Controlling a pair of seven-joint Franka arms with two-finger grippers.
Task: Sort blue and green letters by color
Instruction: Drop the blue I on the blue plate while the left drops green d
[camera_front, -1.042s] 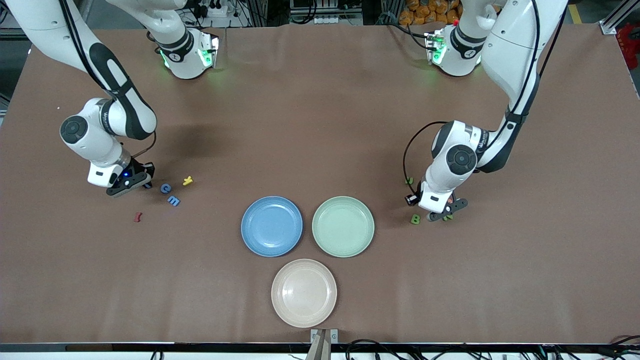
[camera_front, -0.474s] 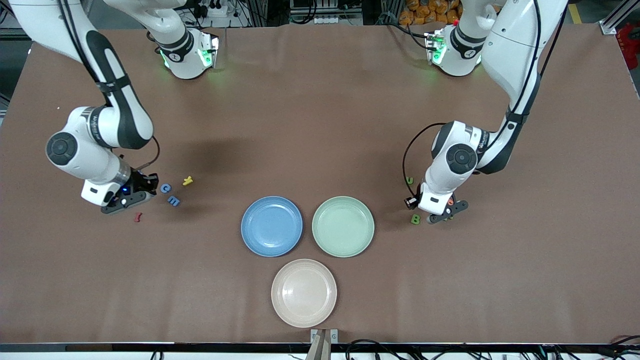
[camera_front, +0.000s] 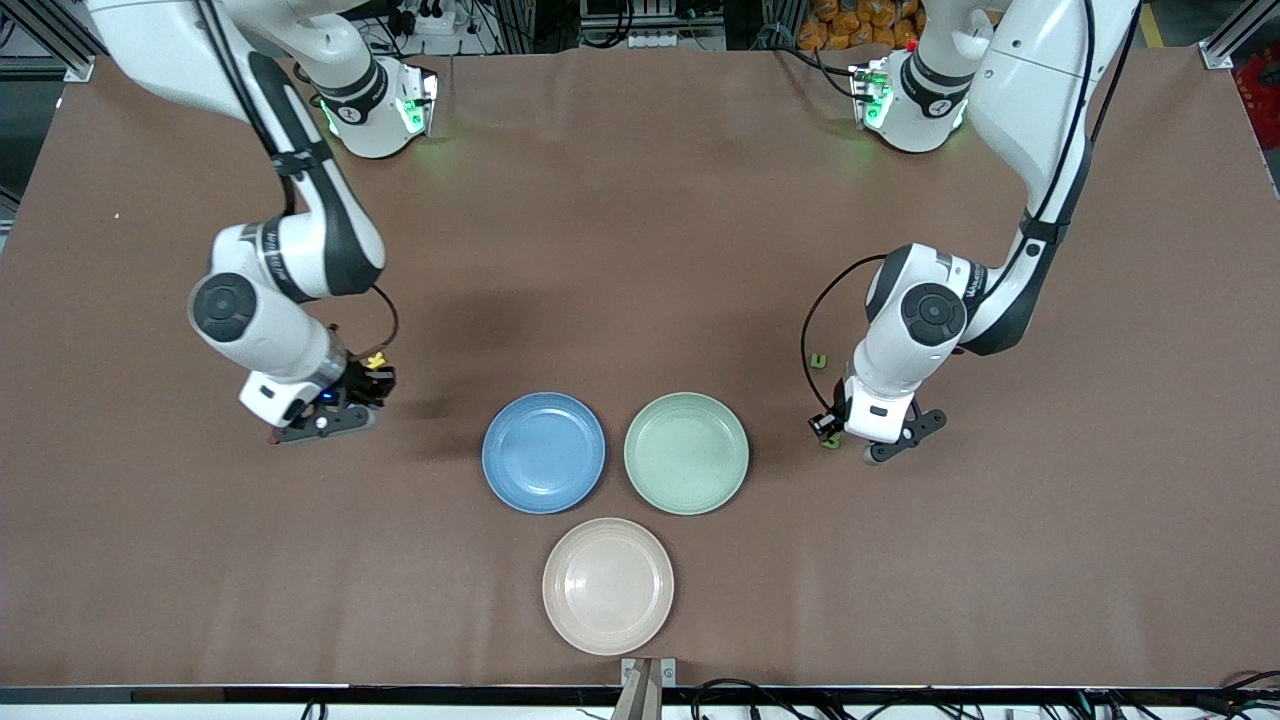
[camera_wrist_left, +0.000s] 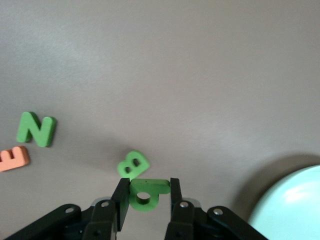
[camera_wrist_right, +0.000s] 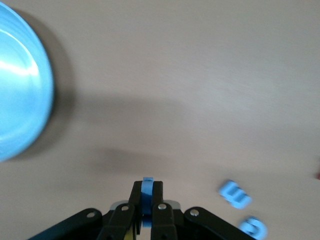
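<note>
Table (camera_front: 640, 250), brown covering, with three plates near its middle: blue plate (camera_front: 544, 452) toward the right arm's end, green plate (camera_front: 686, 453) beside it toward the left arm's end, beige plate (camera_front: 608, 586) nearer the front camera than both. Right gripper (camera_wrist_right: 146, 200): raised over the table near the blue plate's rim (camera_wrist_right: 20, 85), fingers clamped on a thin blue letter (camera_wrist_right: 146, 192) held edge-on, shape not readable. Two further blue letters (camera_wrist_right: 235, 194) (camera_wrist_right: 253, 227) lie flat on the table close together, near that gripper; the arm hides them in the front view. Yellow letter (camera_front: 376, 360): on the table, showing just beside the right arm's wrist. Left gripper (camera_wrist_left: 146, 197): low over the table beside the green plate (camera_wrist_left: 292, 202), fingers closed on a green letter with a round hole (camera_wrist_left: 145, 192). Green B (camera_wrist_left: 133, 164): flat on the table, just beside the held letter. Green N (camera_wrist_left: 36, 129): flat, farther off, with an orange E (camera_wrist_left: 14, 158) just beside it. One more small green letter (camera_front: 818, 360) lies on the table by the left arm's cable, shape not readable.
</note>
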